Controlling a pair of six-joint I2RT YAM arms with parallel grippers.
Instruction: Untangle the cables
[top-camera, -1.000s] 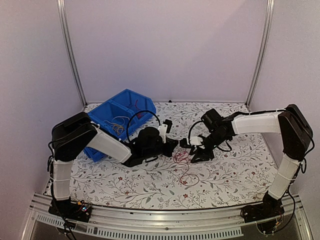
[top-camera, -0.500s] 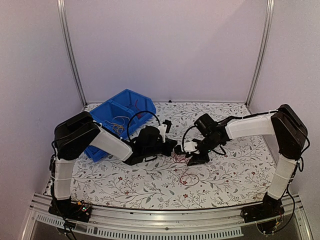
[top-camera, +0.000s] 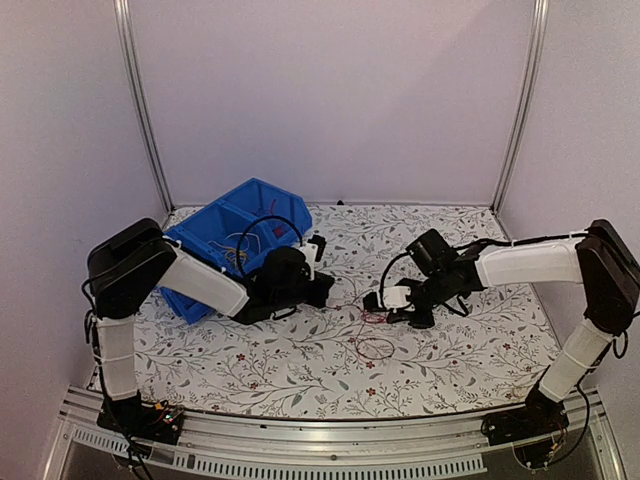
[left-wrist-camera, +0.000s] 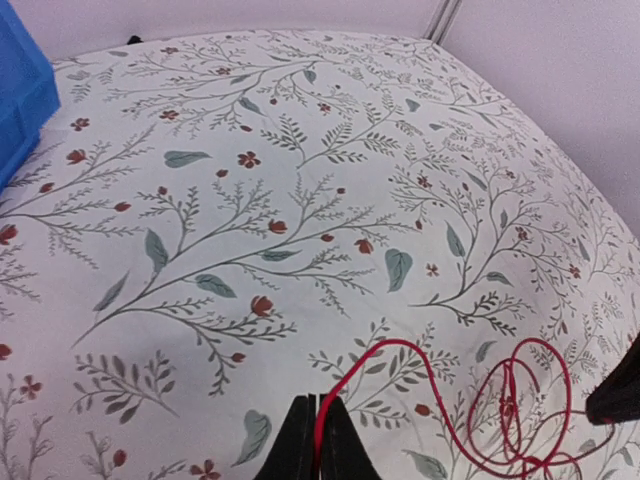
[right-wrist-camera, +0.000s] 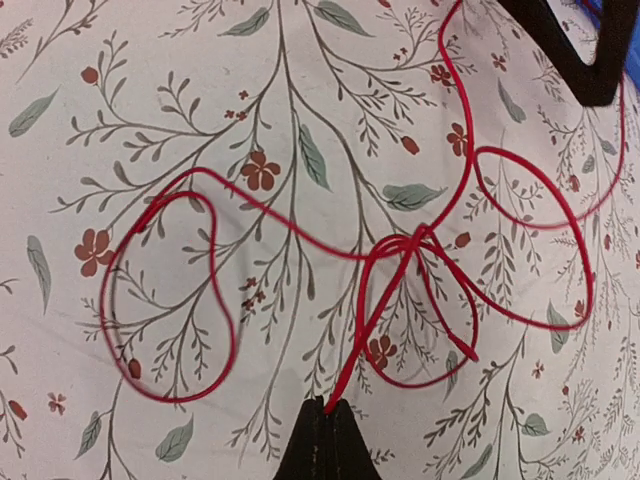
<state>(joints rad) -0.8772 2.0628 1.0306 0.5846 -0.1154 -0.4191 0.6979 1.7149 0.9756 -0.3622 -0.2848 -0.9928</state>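
A thin red cable (top-camera: 372, 330) lies in loops on the floral table between my two grippers. My left gripper (top-camera: 330, 288) is shut on one end of it; in the left wrist view the red cable (left-wrist-camera: 400, 360) runs out from between the closed black fingertips (left-wrist-camera: 298, 445) to loops at the right. My right gripper (top-camera: 385, 303) is shut on another part; in the right wrist view the red cable (right-wrist-camera: 400, 250) rises from the closed fingertips (right-wrist-camera: 322, 440) into a knot and several loops. More cables, orange-yellow and red, lie in the blue bin (top-camera: 215, 225).
The blue bin stands tilted at the back left, behind my left arm; its corner shows in the left wrist view (left-wrist-camera: 20, 90). The floral tablecloth (top-camera: 450, 350) covers the table. My left gripper's black tip shows at the top right of the right wrist view (right-wrist-camera: 580, 50).
Both grippers have moved apart, the left to the left and the right to the right, and the red cable is drawn out longer between them.
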